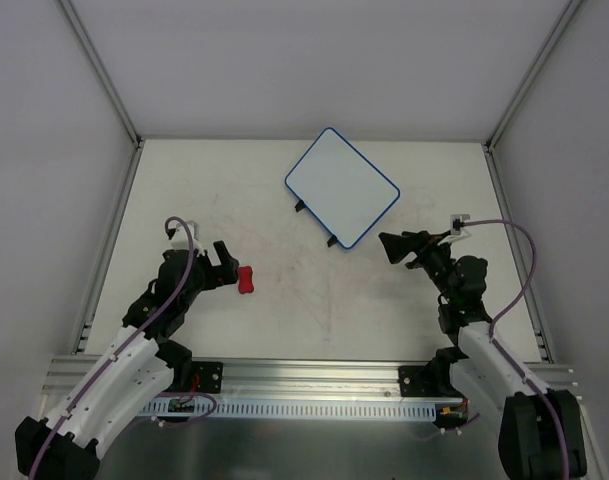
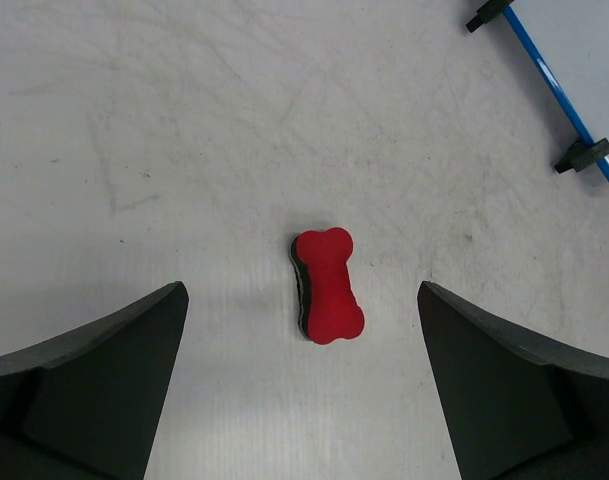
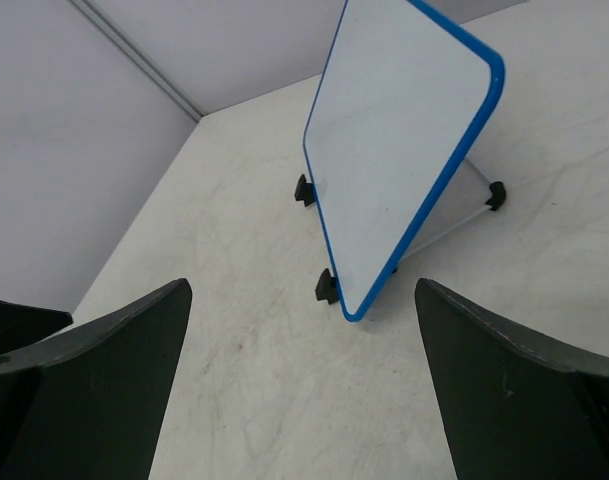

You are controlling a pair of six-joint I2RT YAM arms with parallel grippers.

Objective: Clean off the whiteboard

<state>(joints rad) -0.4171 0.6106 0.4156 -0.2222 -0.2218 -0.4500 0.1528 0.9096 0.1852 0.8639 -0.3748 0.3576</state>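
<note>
The whiteboard stands tilted on small black feet at the back middle of the table, blue-rimmed, its white face showing no marks. In the right wrist view the whiteboard rises just ahead of my right gripper, whose jaws are open and empty, a short way off its near corner. A red bone-shaped eraser lies flat on the table left of centre. My left gripper hovers over it, open; the eraser shows between the spread fingers, untouched. A corner of the whiteboard appears at the left wrist view's top right.
White enclosure walls with grey frame posts surround the scuffed table. A slotted metal rail runs along the near edge by the arm bases. My right gripper sits right of centre.
</note>
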